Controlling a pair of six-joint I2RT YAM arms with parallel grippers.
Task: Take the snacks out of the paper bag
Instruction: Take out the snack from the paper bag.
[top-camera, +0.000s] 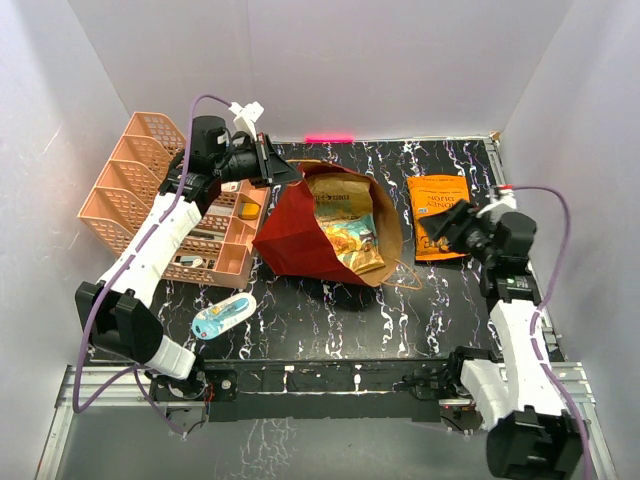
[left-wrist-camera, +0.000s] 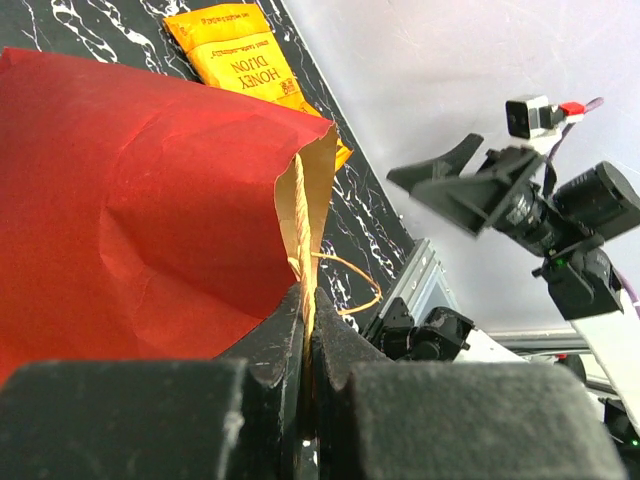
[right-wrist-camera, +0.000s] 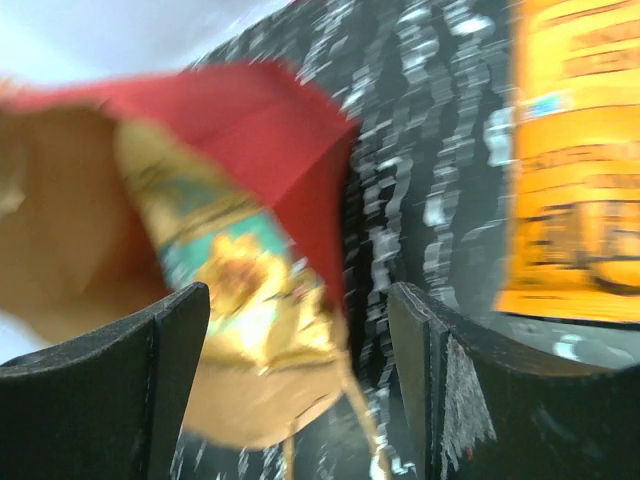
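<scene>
**A:** How is the light looking from the top camera?

**B:** Bright and even, falling from above. Shadows are hardly showing on the black worktop (top-camera: 330, 310), and the glossy packets (top-camera: 350, 238) inside the paper bag (top-camera: 300, 240) are glinting a little.

**A:** Any bending?

**B:** The white walls are leaning outward toward the corners.

**A:** And the wrist cameras?

**B:** The right one is smearing everything. The orange chip bag (right-wrist-camera: 575, 160) is streaking, its print is turning unreadable, and the worktop's white veins are running into lines. On the left one, the left fingers (left-wrist-camera: 262, 380) are sitting dark and soft up close, while the red paper behind them is showing crisp creases.
</scene>
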